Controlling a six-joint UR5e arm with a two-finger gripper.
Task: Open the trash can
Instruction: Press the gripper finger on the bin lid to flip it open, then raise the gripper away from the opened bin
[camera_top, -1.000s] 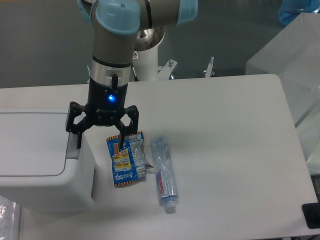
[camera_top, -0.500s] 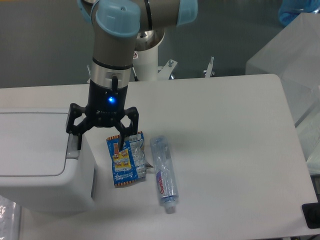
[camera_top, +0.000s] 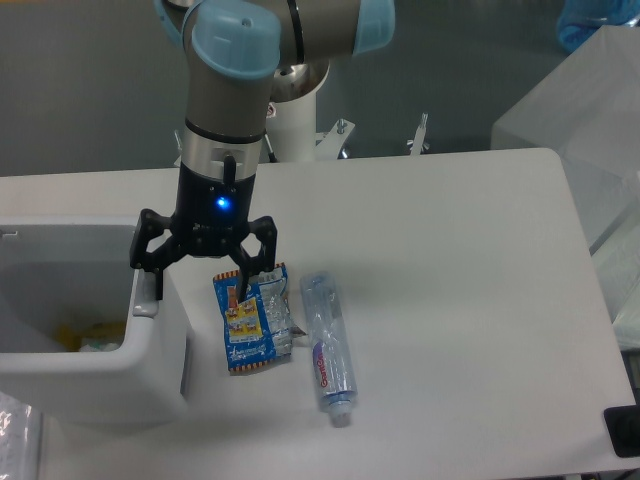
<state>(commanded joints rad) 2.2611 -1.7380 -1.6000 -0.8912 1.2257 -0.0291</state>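
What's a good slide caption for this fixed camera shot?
Open hand over the button edge of the trash can, whose inside shows; snack wrapper and bottle lie beside it.

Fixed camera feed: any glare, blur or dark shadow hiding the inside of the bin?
Fixed camera: sharp overall, even lighting, no strong glare. The boxy white plastic trash can is cut off by the left edge; its open interior is shaded but readable, with yellowish items inside. The black two-finger end effector is in focus, its blue light glowing.

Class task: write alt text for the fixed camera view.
A large white plastic trash can stands open at left, litter visible inside. The black two-finger gripper hangs open at its grey tab, beside a blue snack wrapper and clear plastic bottle on the white table.
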